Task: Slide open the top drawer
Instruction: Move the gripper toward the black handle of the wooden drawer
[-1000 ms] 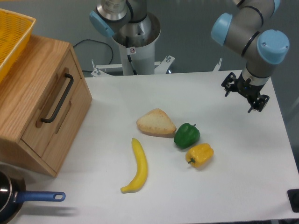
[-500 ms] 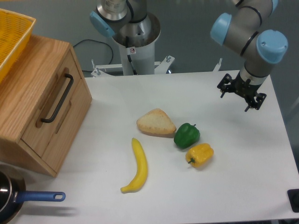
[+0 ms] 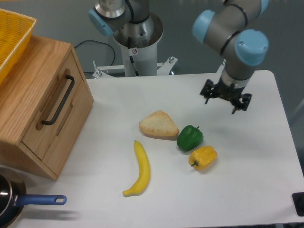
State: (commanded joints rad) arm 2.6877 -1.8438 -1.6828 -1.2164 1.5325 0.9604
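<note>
The top drawer [image 3: 52, 102] is a light-oak front with a long black bar handle [image 3: 59, 100], set in the wooden cabinet [image 3: 28, 90] at the table's left. It sits flush with the cabinet face. My gripper [image 3: 226, 101] hangs above the table right of centre, far from the drawer, fingers pointing down. It is open and holds nothing.
A bread piece [image 3: 158, 125], a green pepper [image 3: 190, 137], a yellow pepper [image 3: 203, 157] and a banana [image 3: 140, 168] lie mid-table. A yellow basket [image 3: 12, 38] rests on the cabinet. A blue-handled pan [image 3: 19, 203] is at the front left corner.
My gripper has moved left from the table's right side toward the centre, staying open. The drawer and the food have not moved.
</note>
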